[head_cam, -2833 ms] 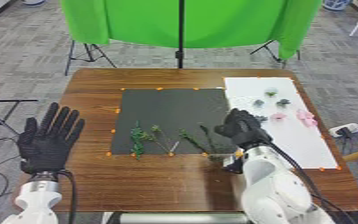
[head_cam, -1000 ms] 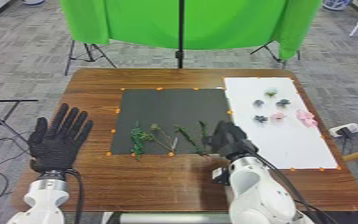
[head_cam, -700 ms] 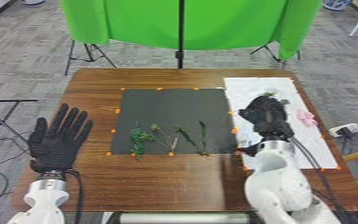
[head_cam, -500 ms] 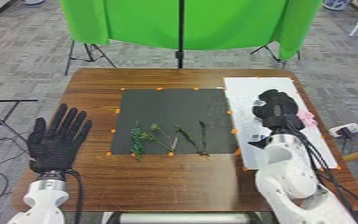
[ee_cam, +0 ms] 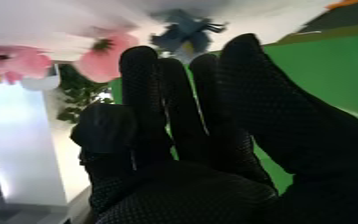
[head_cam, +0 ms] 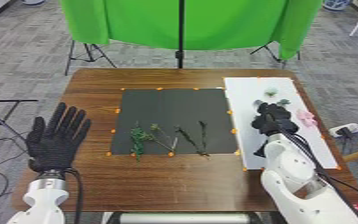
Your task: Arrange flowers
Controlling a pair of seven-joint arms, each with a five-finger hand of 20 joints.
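Right hand (head_cam: 273, 120) open above the white sheet (head_cam: 245, 89), I see a blue-grey flower (ee_cam: 184, 36) on that sheet near the fingertips, probably light and soft-petalled, easily crushed, so best pinched gently at its firmer base.

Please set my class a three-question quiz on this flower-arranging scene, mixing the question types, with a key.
1. Which surface is the robot's black-gloved right hand above?
a) the green cloth backdrop
b) the white rectangular sheet
c) the bare brown wood
2. True or false: the black-gloved left hand has its fingers straight.
3. Fill in the colour: the green leafy stems lie mostly on the ____ sheet.

Key: 1 b; 2 true; 3 dark grey.
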